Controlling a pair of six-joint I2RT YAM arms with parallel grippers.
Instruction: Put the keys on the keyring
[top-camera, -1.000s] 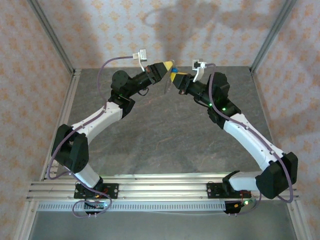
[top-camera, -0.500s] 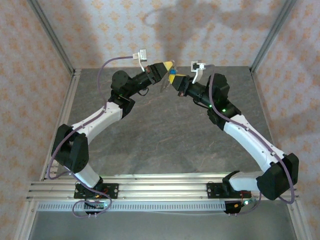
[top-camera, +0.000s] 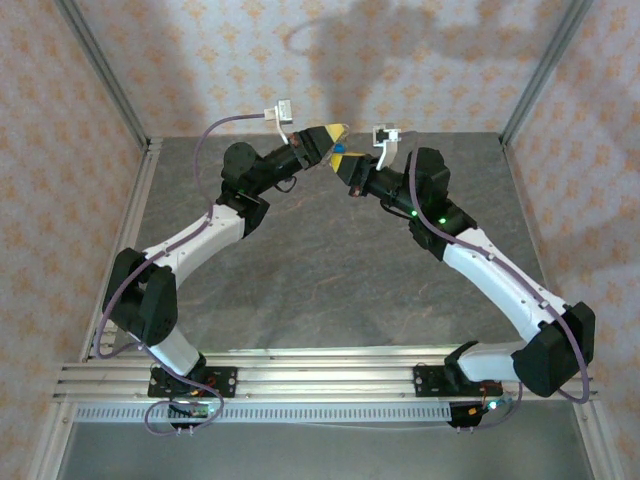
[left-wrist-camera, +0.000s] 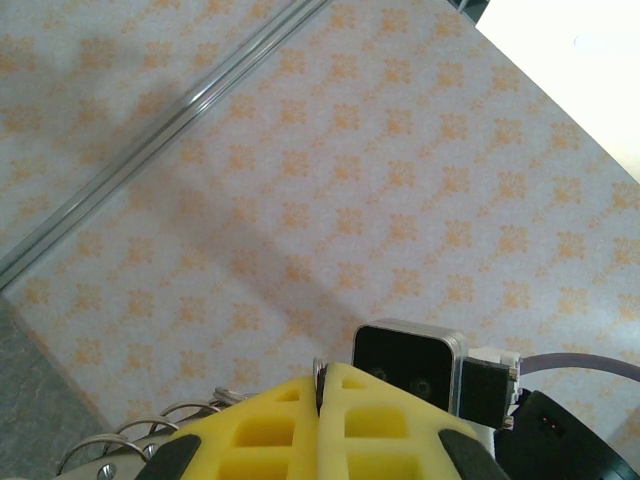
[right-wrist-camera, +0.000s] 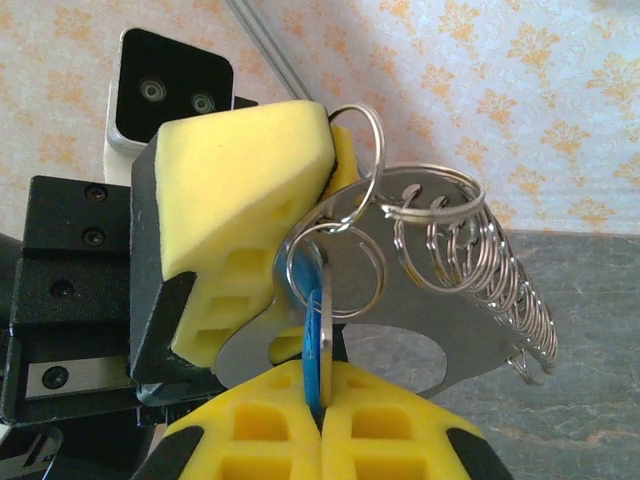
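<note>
Now at the threading step. Pinching the key (right-wrist-camera: 316, 330) edge-on with the right gripper (right-wrist-camera: 320, 385), bottom middle of the right wrist view. Clamping tight with the left gripper (right-wrist-camera: 333, 165), upper left, seemingly on the metal plate (right-wrist-camera: 430, 340) carrying the spare rings (right-wrist-camera: 480, 260). Showing the keyring (right-wrist-camera: 380, 150) at that gripper's tip, right by the key's blue head. Next, probably: slide the key's hole along the ring wire, slowly, with a small turn. Hard to tell whether threaded through the hole yet. Cannot see the key's blade, tucked between the yellow fingers. Just a blue speck from the top view, upper middle.
</note>
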